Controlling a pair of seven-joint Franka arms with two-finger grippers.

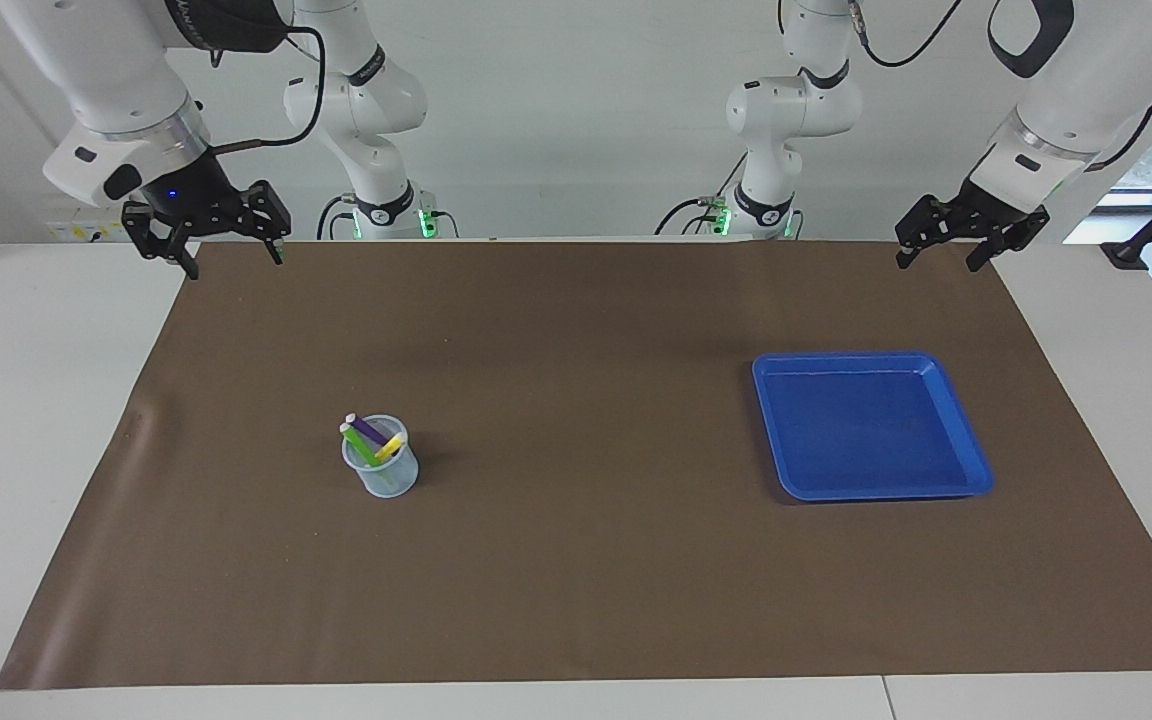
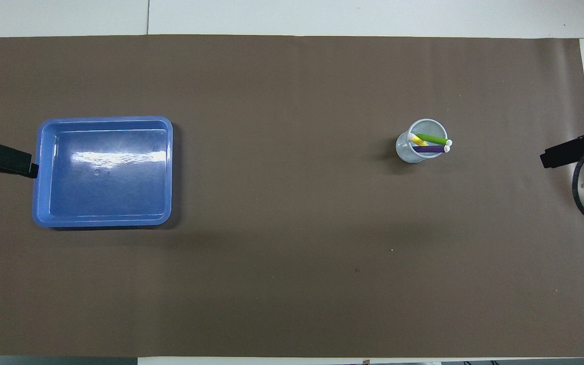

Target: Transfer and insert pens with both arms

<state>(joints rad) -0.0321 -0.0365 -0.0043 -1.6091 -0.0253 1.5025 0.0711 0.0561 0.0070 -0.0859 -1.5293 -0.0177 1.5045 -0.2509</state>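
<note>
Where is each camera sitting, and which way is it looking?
Facing view: high up across the table, looking at the robots; both arms show, the right gripper and left gripper raised and open.
Overhead view: high above the robots' end, looking steeply down; only the gripper tips show at the edges.
Both show the brown mat, the blue tray and the cup with three pens, turned half around.

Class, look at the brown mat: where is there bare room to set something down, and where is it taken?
Bare: the wide stretch between the pale cup of three pens and the shallow blue plastic tray, and the mat's whole strip farthest from the robots. Taken: only the cup's and tray's own spots. Both grippers hang over the mat's corners nearest the robots.
</note>
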